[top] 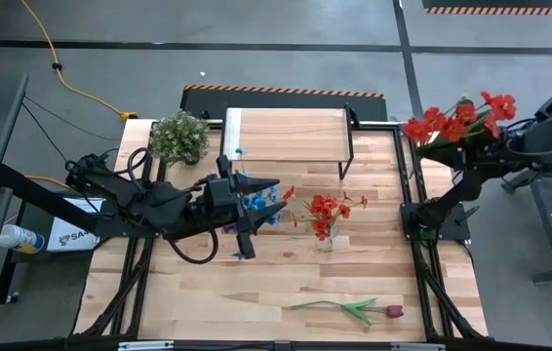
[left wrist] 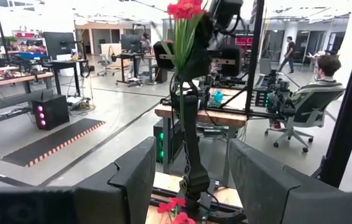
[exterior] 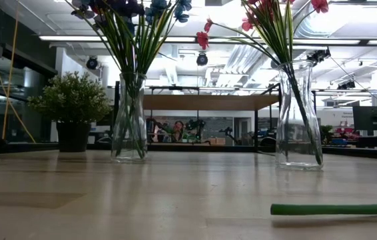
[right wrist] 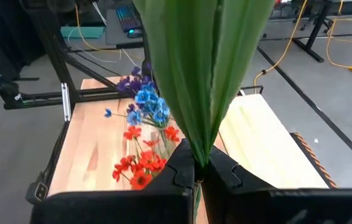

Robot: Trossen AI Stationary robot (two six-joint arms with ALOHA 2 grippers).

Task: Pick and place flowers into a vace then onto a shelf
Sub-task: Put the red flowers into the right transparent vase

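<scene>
The light wooden desk (top: 208, 292) stands on grey workshop floor. At three o'clock, the right gripper's fingers (right wrist: 222, 168) pinch red-bloomed green-stemmed flowers (top: 456, 119); the left gripper (top: 256, 210) gapes empty.

Even, diffuse light falls from overhead in the high view; the wooden surface (top: 256, 283) is bright, with only soft, short shadows under the shelf (top: 286, 134) and the left arm. In the low view, ceiling light strips (exterior: 208, 40) blow out to white behind the flowers (exterior: 135, 27), which stand partly backlit and dark; the glass vases (exterior: 298, 117) catch pale glints. The near surface there is out of focus, and a green stem (exterior: 335, 209) lying at its near right edge is soft. In the left wrist view the near dark fingers (left wrist: 132, 180) are blurred; the room beyond is bright. In the right wrist view the close green leaves (right wrist: 201, 68) are blurred and fill the middle.
</scene>
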